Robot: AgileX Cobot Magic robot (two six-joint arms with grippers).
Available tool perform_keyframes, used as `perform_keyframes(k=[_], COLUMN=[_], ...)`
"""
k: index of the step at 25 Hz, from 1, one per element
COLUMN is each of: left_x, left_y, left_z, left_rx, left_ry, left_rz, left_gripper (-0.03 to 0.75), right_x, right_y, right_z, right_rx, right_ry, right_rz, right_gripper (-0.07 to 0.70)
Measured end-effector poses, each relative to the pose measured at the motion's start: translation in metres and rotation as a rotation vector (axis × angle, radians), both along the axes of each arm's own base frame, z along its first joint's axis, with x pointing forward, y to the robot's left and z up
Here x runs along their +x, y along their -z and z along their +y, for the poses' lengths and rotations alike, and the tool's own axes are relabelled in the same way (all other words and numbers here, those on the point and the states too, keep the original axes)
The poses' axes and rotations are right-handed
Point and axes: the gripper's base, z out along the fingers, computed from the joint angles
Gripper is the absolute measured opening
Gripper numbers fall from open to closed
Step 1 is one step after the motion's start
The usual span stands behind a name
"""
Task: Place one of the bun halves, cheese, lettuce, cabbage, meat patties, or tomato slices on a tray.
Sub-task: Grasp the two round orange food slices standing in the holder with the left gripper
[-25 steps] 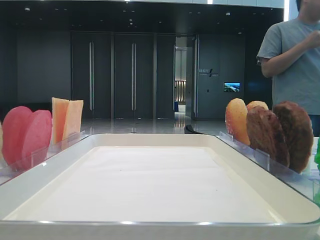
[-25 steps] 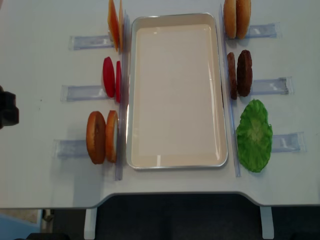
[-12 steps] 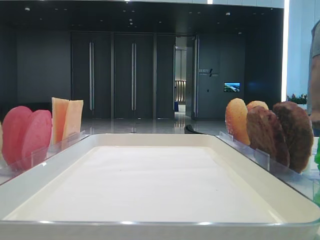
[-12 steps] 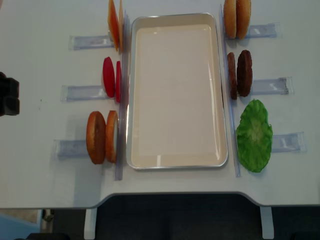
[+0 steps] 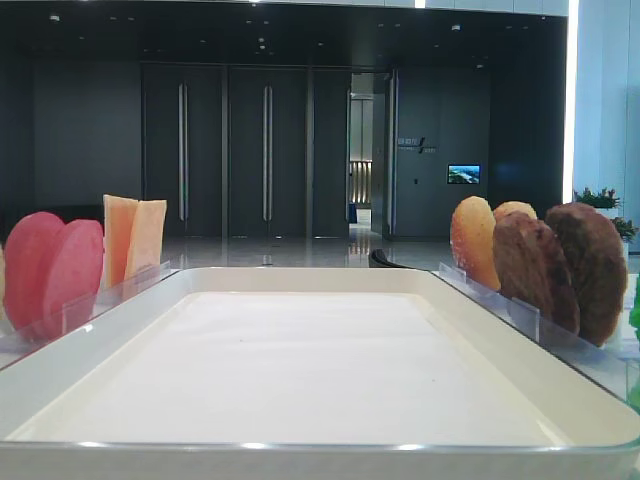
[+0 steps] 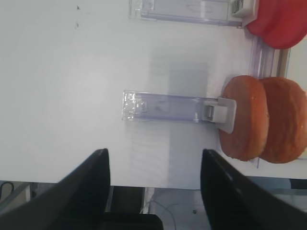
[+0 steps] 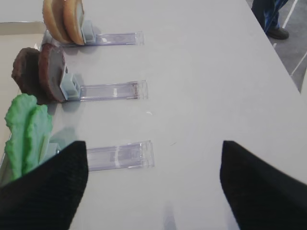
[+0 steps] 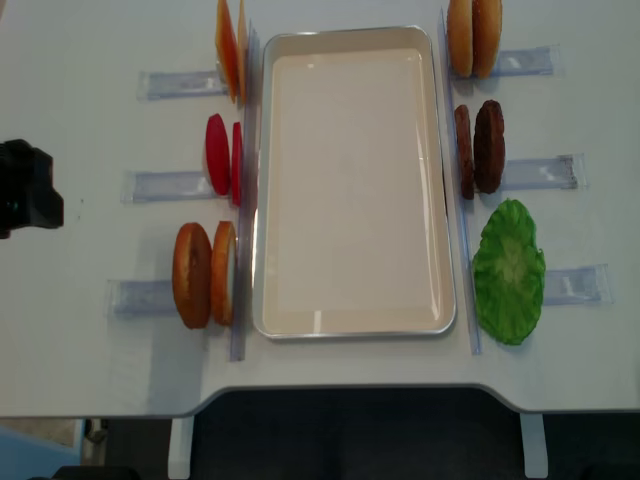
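Two bun halves [image 8: 202, 274] stand on edge in a clear holder [image 6: 165, 106] left of the tray [image 8: 353, 325], near its front corner. Tomato slices [image 8: 222, 157] and cheese [image 8: 230, 48] stand in the holders behind them. Right of the tray stand a second pair of bun halves [image 8: 474, 37], the meat patties [image 8: 480, 147] and the lettuce [image 8: 509, 272]. The tray holds nothing. The left tool [image 6: 154, 191] hovers over the bare tabletop [image 8: 70, 250], well left of the holders, its fingers [image 6: 93, 179] spread wide and empty. The right tool [image 7: 153, 184] hovers near the lettuce holder [image 7: 120, 155], fingers [image 7: 259, 182] wide apart, gripping nothing.
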Motion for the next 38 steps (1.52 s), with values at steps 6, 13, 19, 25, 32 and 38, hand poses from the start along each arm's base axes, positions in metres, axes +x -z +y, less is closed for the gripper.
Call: perform_keyframes(k=[6,13,19,25,32,38], left_x=[0.0,0.004,0.01,0.015,0.022,0.024], left_y=[0.0,0.006,0.018,0.022,0.023,0.037], left_z=[-0.006,-0.034,-0.057,-0.084,-0.113,-0.135], left_rx=[-0.043,-0.037,-0.025,0.0,-0.001,0.02], left_ry=[0.011,0.072,0.104,0.139,0.159,0.176], left_rz=[0.001,0.041,0.103,0.127,0.144,0.192], left_gripper=[0.461,0.461,0.462,0.462,0.462,0.462], right_x=[0.0,0.0,0.0,0.0,0.0,0.0], right_y=[0.0,0.0,0.0,0.0,0.0,0.0], right_z=[0.0,0.0,0.0,0.0,0.0,0.0], right_rx=[0.0,0.0,0.0,0.0,0.0,0.0], right_ry=[0.0,0.0,0.0,0.0,0.0,0.0], right_rz=[0.0,0.0,0.0,0.0,0.0,0.0], right_gripper=[0.547,0.547,0.547,0.547,0.547,0.547])
